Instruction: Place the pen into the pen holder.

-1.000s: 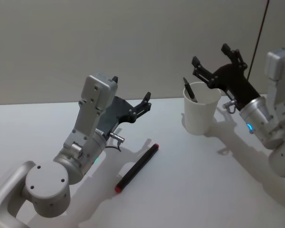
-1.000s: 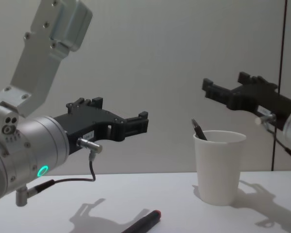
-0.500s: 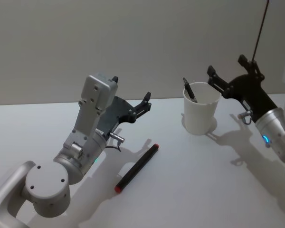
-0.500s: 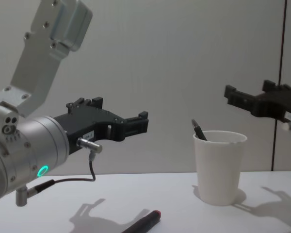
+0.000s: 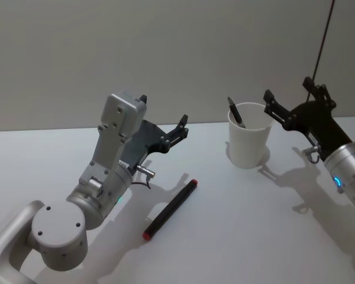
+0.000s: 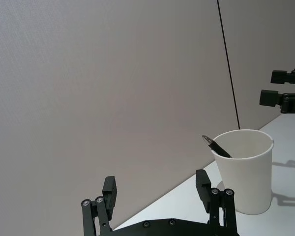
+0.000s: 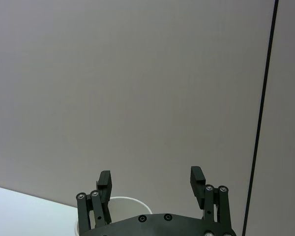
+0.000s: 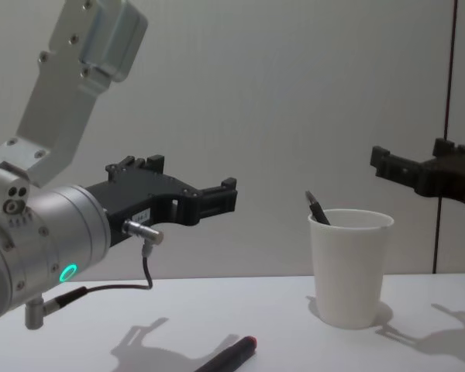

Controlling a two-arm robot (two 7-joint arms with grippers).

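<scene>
Nearest the robot, a black marker (image 5: 171, 208) with a red end lies flat on the white table (image 5: 242, 236), just right of the left arm; the lower edge of the chest view cuts off most of its barrel. Above and a little beyond it the left gripper (image 5: 163, 111) hangs clear of the table, jaws spread wide with nothing between them. Farther back and to the right, the pen holder (image 5: 248, 142) stands upright on the table. The pen (image 5: 235, 111) leans inside it against the left part of the rim; its dark upper end pokes out and the cup wall hides the rest. The right gripper (image 5: 289, 89) hovers just right of the holder, above rim height and apart from it, jaws wide and empty; the chest view crops its wrist. A plain wall (image 5: 165, 47) stands behind
</scene>
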